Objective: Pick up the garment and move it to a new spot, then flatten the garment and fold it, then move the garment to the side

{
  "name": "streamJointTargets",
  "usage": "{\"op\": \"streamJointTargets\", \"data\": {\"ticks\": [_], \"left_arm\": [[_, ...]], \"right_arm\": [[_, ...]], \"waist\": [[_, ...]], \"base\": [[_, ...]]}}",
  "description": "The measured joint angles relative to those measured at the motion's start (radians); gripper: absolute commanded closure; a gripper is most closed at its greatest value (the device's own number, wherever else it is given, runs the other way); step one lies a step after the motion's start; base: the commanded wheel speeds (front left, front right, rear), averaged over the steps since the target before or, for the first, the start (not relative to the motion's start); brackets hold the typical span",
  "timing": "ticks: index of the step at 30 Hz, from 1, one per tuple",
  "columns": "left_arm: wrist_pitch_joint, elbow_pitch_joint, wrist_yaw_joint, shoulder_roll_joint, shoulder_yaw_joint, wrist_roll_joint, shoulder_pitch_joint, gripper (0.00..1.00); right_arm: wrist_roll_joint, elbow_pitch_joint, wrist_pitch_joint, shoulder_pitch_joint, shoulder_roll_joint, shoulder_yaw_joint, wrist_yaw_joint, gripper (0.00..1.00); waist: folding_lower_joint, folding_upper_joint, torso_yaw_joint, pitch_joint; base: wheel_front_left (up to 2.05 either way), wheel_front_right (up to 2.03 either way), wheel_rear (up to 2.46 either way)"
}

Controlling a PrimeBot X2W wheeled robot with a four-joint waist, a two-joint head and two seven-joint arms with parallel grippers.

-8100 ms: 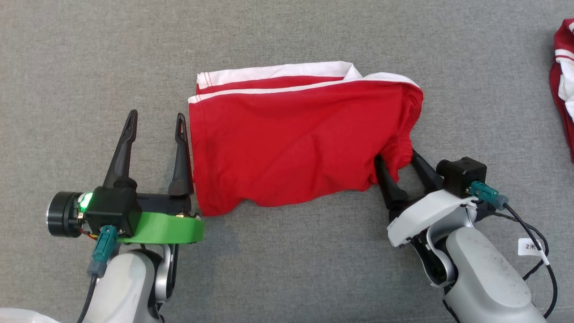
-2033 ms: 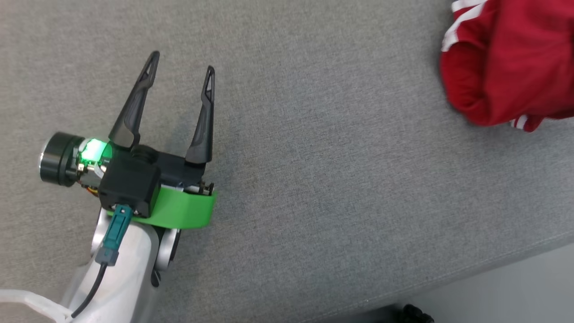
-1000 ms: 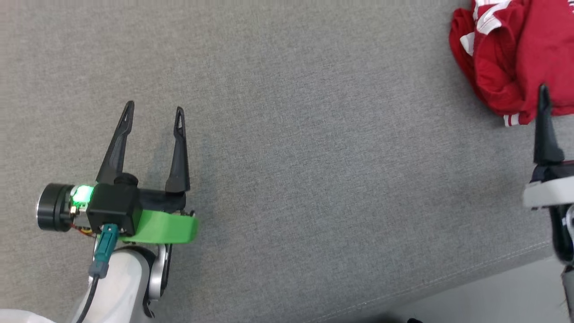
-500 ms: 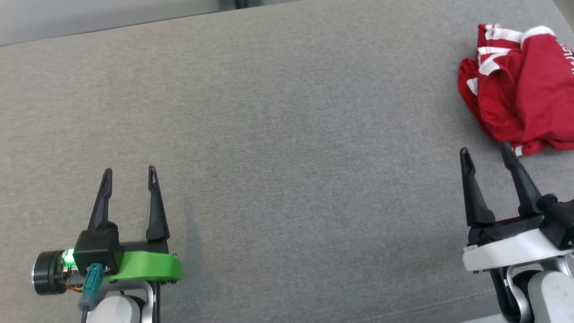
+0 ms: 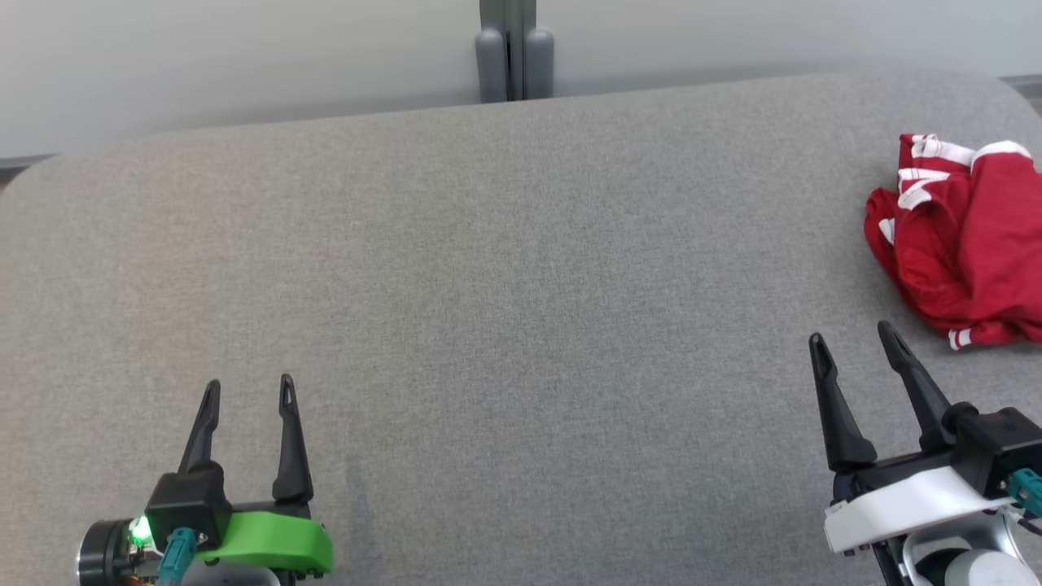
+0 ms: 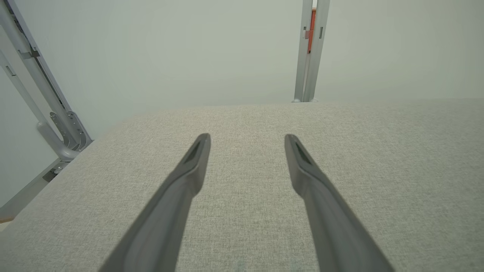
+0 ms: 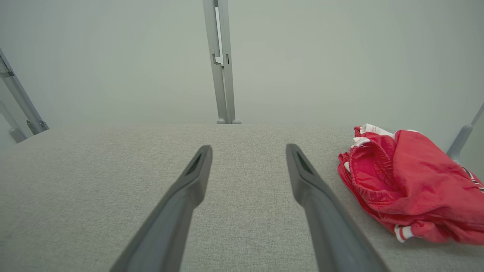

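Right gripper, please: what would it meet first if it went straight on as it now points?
Probably the pale wall beyond the far edge: the right gripper points past the red garment, which lies off to its right.

A grey fabric-covered tabletop (image 5: 505, 268) with rounded far corners spans the scene. Behind it stands a pale, plain wall (image 5: 244, 57). A grey double upright post (image 5: 506, 49) rises at the middle of the far edge. Slanted grey metal frame bars (image 6: 45, 109) stand beyond the tabletop's left corner, and another slanted bar (image 7: 463, 138) beyond its right side.
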Motion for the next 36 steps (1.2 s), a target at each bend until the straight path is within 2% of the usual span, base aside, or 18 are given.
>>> {"op": "streamJointTargets", "data": {"ticks": [10,34,35,36], "left_arm": [[-0.002,0.022,-0.004,0.006,-0.008,-0.003,0.019,0.0],[0.001,0.016,0.009,0.022,-0.025,0.002,0.016,0.0],[-0.001,0.015,0.009,0.023,-0.026,0.003,0.016,1.0],[-0.001,0.02,0.009,0.02,-0.027,0.003,0.018,1.0]], "right_arm": [[-0.016,-0.022,0.025,0.042,0.019,-0.006,0.0,0.0],[-0.008,-0.017,0.01,0.051,0.016,0.007,0.0,0.0],[-0.008,-0.017,0.01,0.051,0.016,0.007,0.0,1.0],[-0.008,-0.01,0.01,0.052,0.018,0.008,0.0,1.0]], "waist": [[0.0,0.0,-0.002,-0.055],[0.0,0.0,0.001,-0.045],[0.0,0.0,0.001,-0.044],[0.0,0.0,0.002,-0.044]], "base": [[0.0,0.0,0.0],[0.0,0.0,0.0],[0.0,0.0,0.0],[0.0,0.0,0.0]]}}
